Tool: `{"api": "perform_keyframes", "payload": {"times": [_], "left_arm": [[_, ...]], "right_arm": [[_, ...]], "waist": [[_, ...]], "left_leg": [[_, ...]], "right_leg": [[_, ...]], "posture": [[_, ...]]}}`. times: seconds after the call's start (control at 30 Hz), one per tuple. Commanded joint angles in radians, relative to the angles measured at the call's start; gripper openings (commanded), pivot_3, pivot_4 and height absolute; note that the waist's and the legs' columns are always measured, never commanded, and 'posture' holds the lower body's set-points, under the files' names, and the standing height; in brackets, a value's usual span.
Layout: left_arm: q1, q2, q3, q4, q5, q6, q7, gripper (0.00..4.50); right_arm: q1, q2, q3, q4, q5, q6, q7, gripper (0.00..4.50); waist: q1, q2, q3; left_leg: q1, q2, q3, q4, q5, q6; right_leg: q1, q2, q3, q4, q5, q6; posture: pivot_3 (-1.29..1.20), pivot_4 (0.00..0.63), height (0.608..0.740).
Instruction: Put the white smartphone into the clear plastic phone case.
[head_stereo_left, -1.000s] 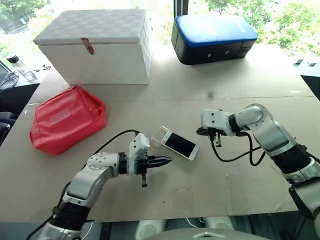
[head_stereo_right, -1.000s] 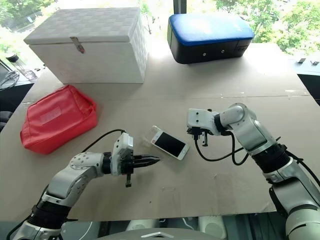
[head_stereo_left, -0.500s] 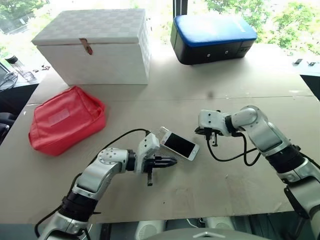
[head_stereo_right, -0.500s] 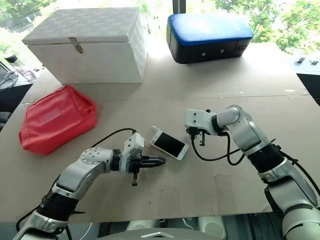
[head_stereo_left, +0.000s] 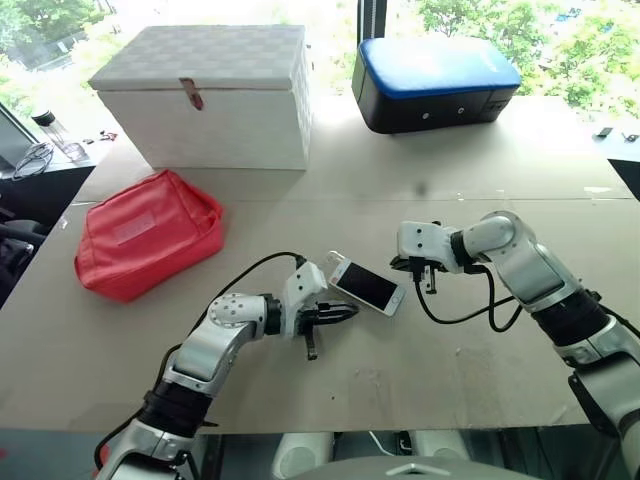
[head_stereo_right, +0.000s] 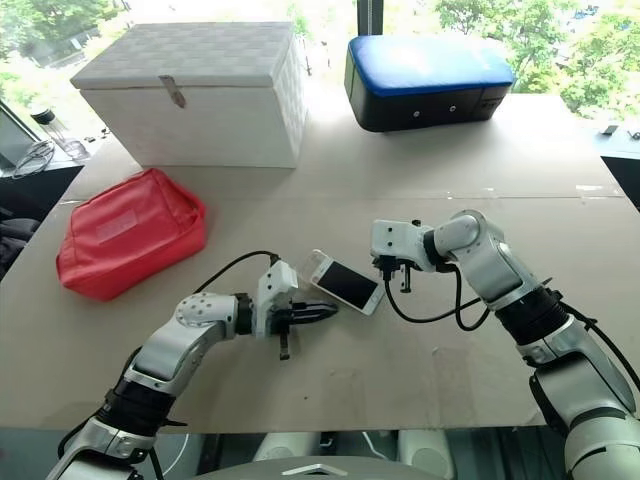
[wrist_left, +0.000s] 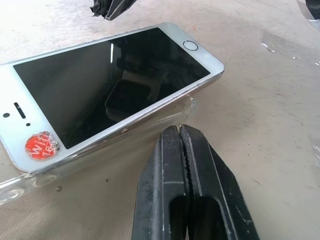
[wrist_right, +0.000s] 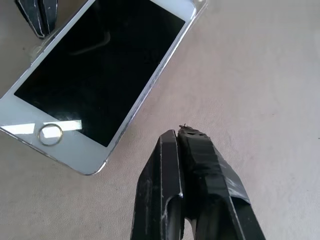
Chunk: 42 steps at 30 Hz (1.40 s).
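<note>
White smartphone (head_stereo_left: 365, 286) (black screen, round home button, silvery edge, red round sticker near the earpiece end) lies screen-up mid-table on the tan cardboard-covered tabletop (head_stereo_left: 420, 370). It sits on the clear plastic phone case (wrist_left: 75, 162): in the left wrist view the long edge facing that camera rides above the case's rim with a gap under the home-button corner, so it's tilted, not seated flush there. Can't tell how the far edge sits.

Left gripper (head_stereo_left: 345, 313): black fingers pressed together, holding nothing, tips pointing at the phone's near long edge, just beside the case rim. Contact unclear.

Right gripper (head_stereo_left: 427, 283): fingers also together, empty, tips on the tabletop side just off the home-button end of the phone, not touching it in the right wrist view.

Rest of table, well apart from the phone: red soft zip pouch (head_stereo_left: 148, 233) on the left, white woven lidded box (head_stereo_left: 215, 96) behind it, black case with blue padded top (head_stereo_left: 435, 82) at the far right.
</note>
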Motion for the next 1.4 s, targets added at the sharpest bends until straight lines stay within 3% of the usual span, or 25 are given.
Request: {"api": "perform_keyframes", "payload": {"times": [0.03, 0.43, 0.83, 1.17, 1.27, 1.4], "left_arm": [[-0.013, -0.023, -0.029, 0.032, 0.025, 0.027, 0.022, 0.03], [-0.027, -0.058, -0.040, 0.020, 0.034, 0.058, 0.025, 0.03], [-0.041, -0.100, -0.050, 0.002, 0.038, 0.110, 0.049, 0.03], [-0.056, -0.112, -0.037, -0.024, 0.032, 0.142, 0.063, 0.03], [-0.012, -0.095, 0.030, -0.112, -0.039, 0.154, 0.053, 0.03], [0.123, -0.030, 0.226, -0.290, -0.193, 0.233, 0.079, 0.03]], "right_arm": [[-0.036, -0.001, -0.015, 0.010, -0.011, -0.028, -0.007, 0.00], [-0.107, 0.022, 0.016, 0.160, -0.037, -0.110, 0.043, 0.00], [-0.069, 0.008, 0.026, 0.074, -0.015, -0.108, 0.132, 0.00], [-0.091, 0.020, -0.003, 0.124, -0.043, -0.138, 0.054, 0.00], [-0.140, 0.026, -0.049, 0.161, -0.037, -0.121, 0.005, 0.00], [-0.151, 0.068, -0.110, 0.080, 0.043, -0.029, -0.009, 0.00]], "waist": [[0.004, 0.000, 0.000], [0.002, 0.000, 0.000], [0.003, 0.000, 0.000], [0.001, 0.000, 0.000], [-0.001, 0.000, 0.001], [-0.017, -0.002, 0.004]], "left_leg": [[0.000, 0.000, 0.000, 0.000, 0.000, 0.000], [0.000, 0.000, 0.000, -0.001, 0.000, 0.000], [0.000, 0.000, 0.000, -0.001, 0.000, 0.000], [0.000, 0.000, 0.000, -0.001, 0.000, 0.000], [-0.001, 0.000, 0.000, -0.002, 0.000, 0.000], [-0.004, 0.001, 0.000, -0.005, 0.000, -0.001]], "right_leg": [[0.000, 0.000, 0.000, 0.000, 0.000, 0.000], [0.000, 0.000, 0.000, 0.000, 0.002, 0.003], [0.000, 0.000, 0.000, 0.000, 0.000, 0.000], [0.000, -0.001, 0.000, -0.001, 0.000, 0.000], [0.000, -0.001, 0.001, -0.001, 0.000, 0.000], [-0.005, -0.004, 0.001, -0.001, 0.002, 0.003]], "posture": [[0.00, 0.150, 0.740], [0.00, 0.150, 0.740], [0.00, 0.150, 0.740], [0.00, 0.150, 0.740], [0.00, 0.150, 0.740], [0.00, 0.150, 0.740]]}}
